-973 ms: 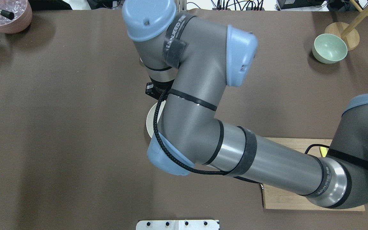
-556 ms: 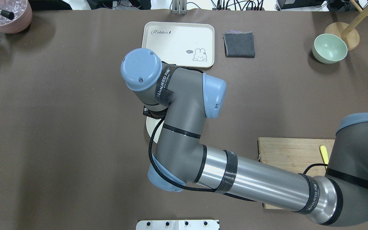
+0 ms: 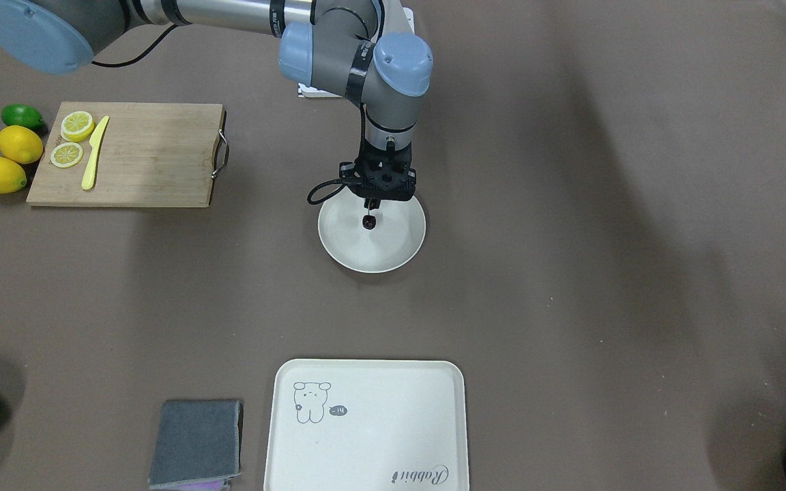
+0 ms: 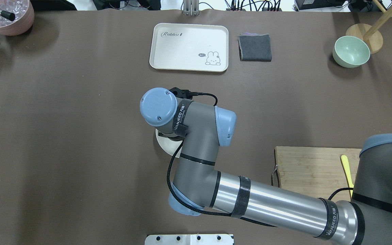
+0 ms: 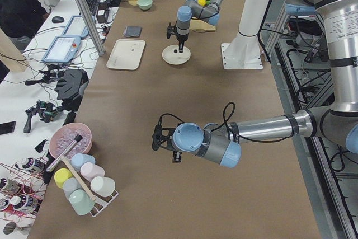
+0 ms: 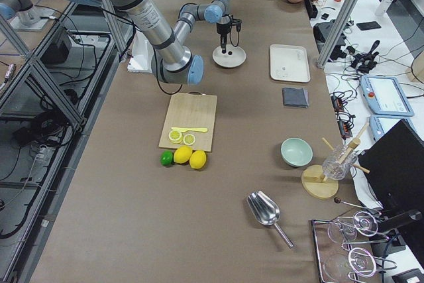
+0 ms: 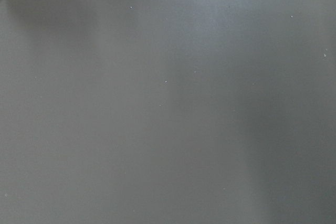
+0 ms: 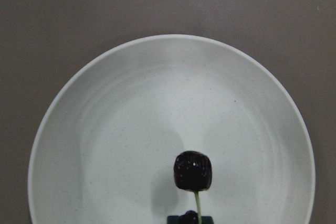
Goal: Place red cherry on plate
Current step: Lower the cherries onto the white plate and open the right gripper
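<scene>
The round cream-white plate (image 3: 393, 252) lies mid-table; the right wrist view is filled by the plate (image 8: 105, 129). My right gripper (image 3: 370, 204) points straight down over the plate's near half, shut on the stem of the red cherry (image 3: 369, 221). The dark cherry (image 8: 193, 170) hangs by its green stem just above the plate's surface; I cannot tell if it touches. From overhead the right wrist hides the gripper, and only an edge of the plate (image 4: 163, 143) shows. My left gripper (image 5: 158, 138) hovers over bare table far away; I cannot tell its state.
A wooden cutting board (image 3: 140, 153) holds lemon slices (image 3: 77, 125) and a yellow knife (image 3: 95, 151), with lemons (image 3: 19, 144) and a lime (image 3: 22, 116) beside it. The rabbit tray (image 3: 366, 423), grey cloth (image 3: 195, 443) and green bowl (image 4: 351, 51) sit along the far side.
The right arm has swung back toward the robot and come lower, uncovering the tray and cloth. Its wrist now stands over the plate.
</scene>
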{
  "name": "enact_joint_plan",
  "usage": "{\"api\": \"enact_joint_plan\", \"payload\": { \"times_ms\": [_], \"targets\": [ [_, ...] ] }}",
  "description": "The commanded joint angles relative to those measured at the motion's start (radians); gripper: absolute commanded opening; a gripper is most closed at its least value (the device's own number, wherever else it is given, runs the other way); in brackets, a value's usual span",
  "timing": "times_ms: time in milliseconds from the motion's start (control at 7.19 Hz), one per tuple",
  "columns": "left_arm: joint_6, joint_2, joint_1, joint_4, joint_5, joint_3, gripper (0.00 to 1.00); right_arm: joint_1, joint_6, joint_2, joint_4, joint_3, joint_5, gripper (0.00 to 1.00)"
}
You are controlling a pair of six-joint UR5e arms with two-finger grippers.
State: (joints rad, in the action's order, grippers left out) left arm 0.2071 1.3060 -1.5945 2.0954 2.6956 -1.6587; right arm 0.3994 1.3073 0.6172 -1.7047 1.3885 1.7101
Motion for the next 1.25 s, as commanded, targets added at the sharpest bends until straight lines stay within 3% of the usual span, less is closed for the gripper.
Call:
{"api": "enact_joint_plan", "payload": {
  "times_ms": [0, 139, 278, 417, 695, 834, 1112],
  "targets": [
    [0.000, -0.001, -0.005, 0.000, 0.001, -0.001, 0.99, -0.010, 0.030, 0.007, 0.072, -0.045, -0.021, 0.00],
    [0.000, -0.007, -0.007, 0.001, 0.001, -0.003, 0.99, -0.011, 0.033, 0.007, 0.074, -0.046, -0.023, 0.00],
    [0.000, -0.008, -0.007, 0.002, 0.003, -0.003, 0.99, -0.011, 0.033, 0.004, 0.073, -0.046, -0.023, 0.28],
    [-0.002, -0.010, -0.007, 0.002, 0.004, -0.004, 0.99, -0.011, 0.023, 0.004, 0.073, -0.043, -0.024, 0.99],
    [-0.002, -0.008, -0.007, 0.002, 0.006, -0.004, 0.99, 0.004, 0.020, -0.002, 0.053, -0.002, -0.012, 1.00],
    [0.000, -0.008, -0.007, 0.002, 0.006, -0.004, 0.99, 0.019, 0.015, -0.001, -0.023, 0.076, 0.009, 1.00],
    [0.000, -0.010, -0.005, 0.000, 0.004, -0.001, 0.99, 0.100, -0.070, 0.082, -0.241, 0.378, 0.113, 1.00]
  ]
}}
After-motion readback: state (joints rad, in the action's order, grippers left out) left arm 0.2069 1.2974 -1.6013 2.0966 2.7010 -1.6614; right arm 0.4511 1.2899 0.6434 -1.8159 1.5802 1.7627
